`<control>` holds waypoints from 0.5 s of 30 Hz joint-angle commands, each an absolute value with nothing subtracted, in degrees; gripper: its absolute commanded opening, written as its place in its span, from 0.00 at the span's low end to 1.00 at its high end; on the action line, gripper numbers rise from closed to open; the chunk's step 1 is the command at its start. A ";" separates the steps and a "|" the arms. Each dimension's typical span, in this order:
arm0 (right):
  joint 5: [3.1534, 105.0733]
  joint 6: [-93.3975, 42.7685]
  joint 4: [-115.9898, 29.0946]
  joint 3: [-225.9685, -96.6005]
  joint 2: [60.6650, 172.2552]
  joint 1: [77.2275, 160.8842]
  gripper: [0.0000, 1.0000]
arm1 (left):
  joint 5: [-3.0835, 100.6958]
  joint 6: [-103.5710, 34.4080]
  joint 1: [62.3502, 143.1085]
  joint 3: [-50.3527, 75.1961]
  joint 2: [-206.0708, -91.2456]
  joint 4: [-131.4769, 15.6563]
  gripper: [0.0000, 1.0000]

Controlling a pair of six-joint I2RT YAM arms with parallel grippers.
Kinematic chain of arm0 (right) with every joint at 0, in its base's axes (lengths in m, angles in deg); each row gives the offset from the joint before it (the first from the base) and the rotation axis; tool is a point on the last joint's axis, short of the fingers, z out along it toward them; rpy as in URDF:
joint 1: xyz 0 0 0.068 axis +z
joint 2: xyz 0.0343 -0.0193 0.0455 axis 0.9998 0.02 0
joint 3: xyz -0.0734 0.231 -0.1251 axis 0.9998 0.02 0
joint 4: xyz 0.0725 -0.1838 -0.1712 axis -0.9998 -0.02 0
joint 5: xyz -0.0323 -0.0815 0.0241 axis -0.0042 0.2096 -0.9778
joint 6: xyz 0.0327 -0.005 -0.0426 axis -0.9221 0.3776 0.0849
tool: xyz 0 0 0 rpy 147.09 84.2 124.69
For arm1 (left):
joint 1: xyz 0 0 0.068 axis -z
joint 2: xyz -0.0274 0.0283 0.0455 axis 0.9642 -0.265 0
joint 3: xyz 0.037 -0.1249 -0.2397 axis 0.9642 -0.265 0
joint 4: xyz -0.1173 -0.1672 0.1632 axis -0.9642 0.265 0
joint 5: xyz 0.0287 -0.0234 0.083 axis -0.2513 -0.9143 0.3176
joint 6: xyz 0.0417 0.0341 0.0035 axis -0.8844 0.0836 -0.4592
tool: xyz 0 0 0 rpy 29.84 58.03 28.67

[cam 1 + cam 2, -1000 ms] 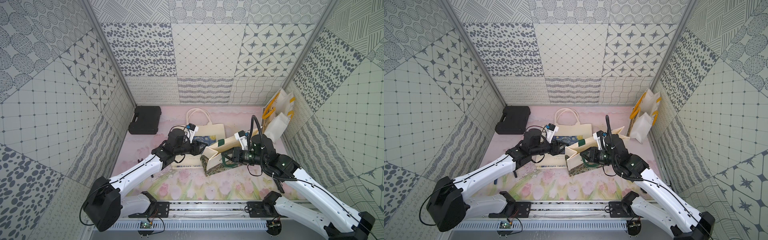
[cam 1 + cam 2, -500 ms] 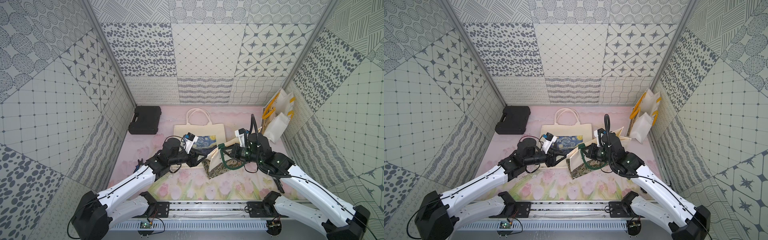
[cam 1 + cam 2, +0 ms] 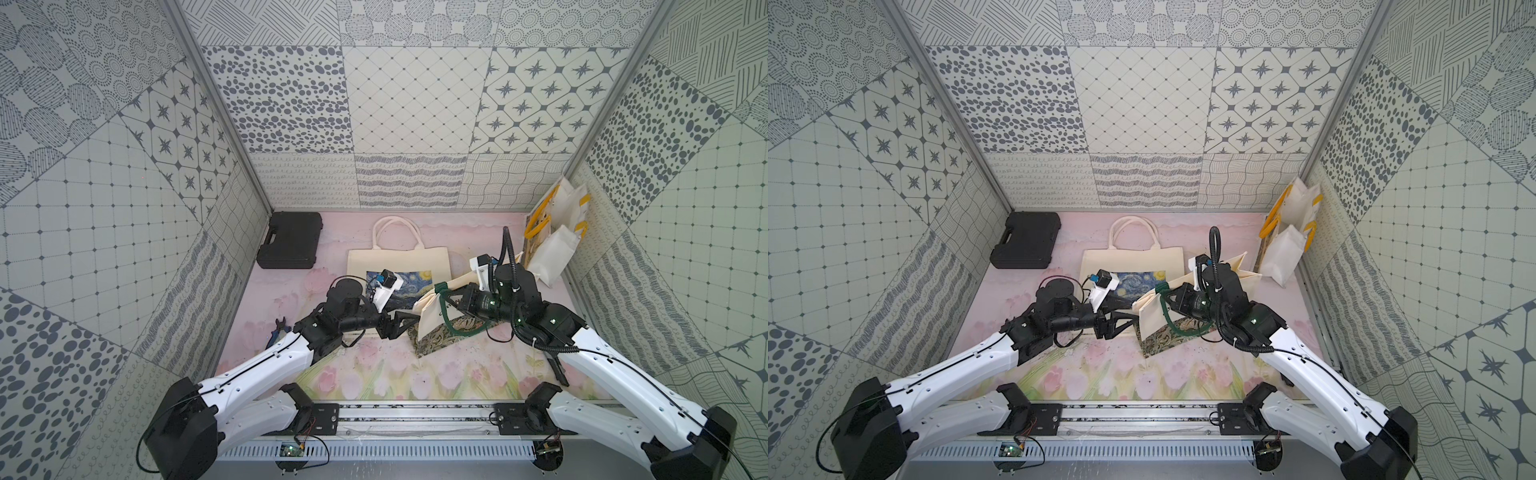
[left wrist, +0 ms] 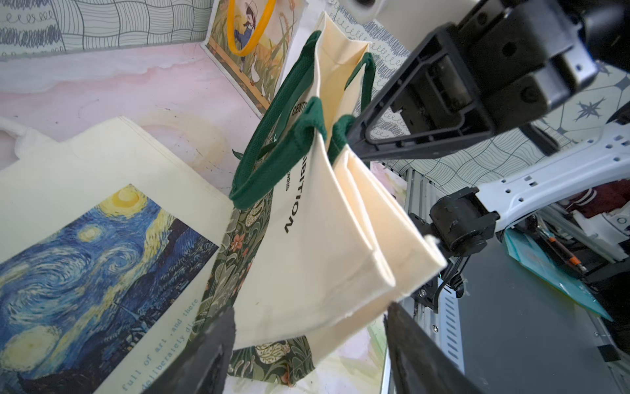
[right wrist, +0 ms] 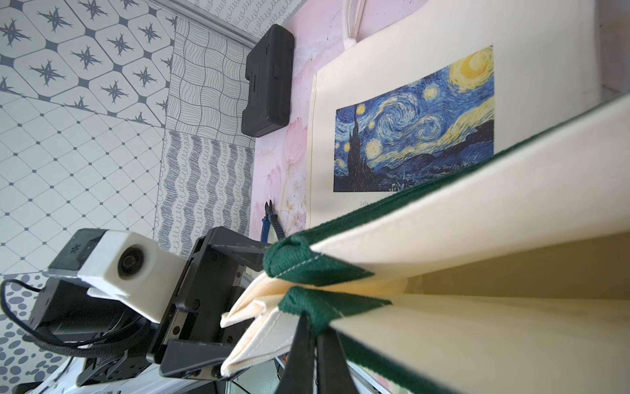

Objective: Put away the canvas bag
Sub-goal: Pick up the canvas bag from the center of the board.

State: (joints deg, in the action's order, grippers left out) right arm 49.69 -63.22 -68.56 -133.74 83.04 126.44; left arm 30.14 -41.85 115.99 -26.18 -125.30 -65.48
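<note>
Room first: patterned grey-white walls box you in on three sides, so swing room is tight. The bench wears a pink floral mat, w/ the big Starry Night tote flat at centre-back, handles toward the rear wall. A black case sits back-left, and paper bags are propped at the right-hand wall. The canvas bag, cream w/ green trim, stands on the bench just front-right of the tote, its lower part floral-print. Your right claw is pinched tight on its rim by the green handle and steadies it. Your left claw gapes wide w/ nothing held; the bag's folded side end pokes btw its jaws, contact unclear. Key relation: the bag's rim runs from right claw toward left claw, so the left arm is nearer that free end. I'd judge the next step is the left claw closing on the side end near the rim for a two-point hold. Stow spot isn't obvious. Small pliers lie near the left-hand wall.
</note>
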 commanded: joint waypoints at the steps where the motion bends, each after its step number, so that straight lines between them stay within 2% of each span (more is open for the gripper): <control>1: 48.98 -64.36 -65.88 -132.70 83.63 126.13 0.01 | 28.73 -53.16 116.12 -24.47 -127.26 -73.43 0.73; 9: 48.31 -64.33 -65.46 -133.02 84.00 125.39 0.02 | 19.44 -52.35 117.06 -23.57 -126.45 -75.20 0.72; 15: 47.59 -64.36 -64.61 -133.05 85.02 124.61 0.02 | 9.92 -50.13 117.49 -20.90 -125.82 -68.47 0.66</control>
